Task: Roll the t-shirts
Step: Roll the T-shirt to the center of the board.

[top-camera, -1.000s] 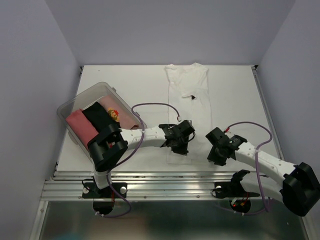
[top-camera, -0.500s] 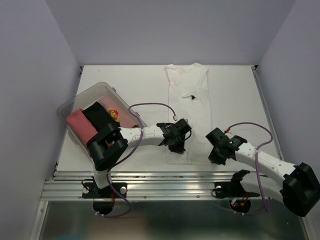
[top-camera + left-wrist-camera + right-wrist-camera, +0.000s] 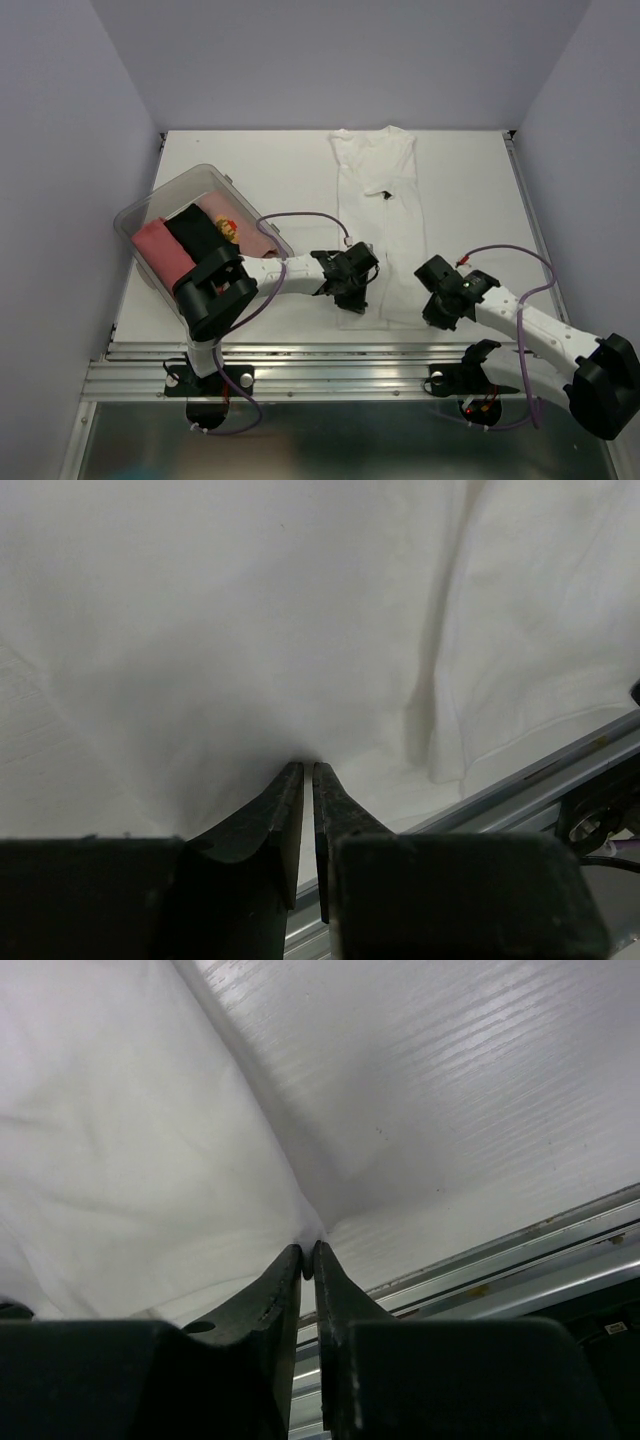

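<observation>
The white t-shirt point(image 3: 380, 200) lies in a long narrow strip on the table, collar at the far end, with a small dark mark showing partway down. My left gripper point(image 3: 352, 287) is at the shirt's near left corner. In the left wrist view point(image 3: 307, 767) its jaws are closed to a thin slit on the white cloth point(image 3: 250, 610). My right gripper point(image 3: 438, 303) is at the near right corner. In the right wrist view point(image 3: 308, 1250) it pinches a fold of the cloth point(image 3: 130, 1160).
A clear plastic tub point(image 3: 180, 182) at the left holds a salmon-pink shirt point(image 3: 160, 247), a black one point(image 3: 195, 235) and a red/yellow print one point(image 3: 228, 229). The metal rail point(image 3: 330, 352) runs along the table's near edge, close below both grippers.
The left gripper has shifted slightly leftward, and both grippers have closed at the shirt's near end.
</observation>
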`<state>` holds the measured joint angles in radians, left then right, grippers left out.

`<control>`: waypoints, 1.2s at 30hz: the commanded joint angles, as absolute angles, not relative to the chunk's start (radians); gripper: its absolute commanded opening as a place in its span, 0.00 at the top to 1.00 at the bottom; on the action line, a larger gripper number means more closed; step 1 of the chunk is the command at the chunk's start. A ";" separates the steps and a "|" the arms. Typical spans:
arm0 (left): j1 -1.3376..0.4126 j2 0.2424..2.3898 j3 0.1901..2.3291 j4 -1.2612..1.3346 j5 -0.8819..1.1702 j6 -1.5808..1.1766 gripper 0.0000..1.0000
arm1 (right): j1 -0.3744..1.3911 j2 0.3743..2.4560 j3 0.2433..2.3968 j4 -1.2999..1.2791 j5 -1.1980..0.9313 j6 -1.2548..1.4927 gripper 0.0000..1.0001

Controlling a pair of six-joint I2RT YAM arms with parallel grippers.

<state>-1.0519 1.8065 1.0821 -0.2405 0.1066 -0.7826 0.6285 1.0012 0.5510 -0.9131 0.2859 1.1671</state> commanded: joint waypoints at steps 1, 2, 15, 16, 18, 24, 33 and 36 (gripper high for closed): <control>-1.052 1.801 1.048 -0.253 0.103 -0.772 0.79 | 0.623 1.009 0.594 -0.954 0.330 1.174 0.82; -1.052 1.795 1.046 -0.253 0.098 -0.770 0.79 | 0.623 1.012 0.597 -0.953 0.330 1.164 0.81; -1.014 1.804 0.980 -0.232 0.087 -0.753 0.79 | 0.623 1.109 0.765 -0.835 0.334 0.993 0.54; -1.005 1.813 0.973 -0.230 0.090 -0.753 0.79 | 0.623 1.123 0.768 -0.818 0.342 0.983 0.58; -0.997 1.824 0.959 -0.221 0.086 -0.752 0.79 | 0.623 1.173 0.770 -0.761 0.386 0.966 0.65; -0.928 1.802 0.951 -0.225 0.072 -0.735 0.79 | 0.592 1.330 0.759 -0.583 0.362 0.902 0.65; -0.882 1.760 0.942 -0.262 0.057 -0.698 0.79 | 0.595 1.428 0.689 -0.476 0.207 0.914 0.62; -0.885 1.712 0.924 -0.265 0.081 -0.703 0.79 | 0.614 1.394 0.661 -0.482 0.183 0.930 0.61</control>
<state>-0.8883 1.7489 0.9779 -0.1463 0.1547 -0.7506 0.5919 1.4097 0.7189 -0.5236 0.2619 0.9085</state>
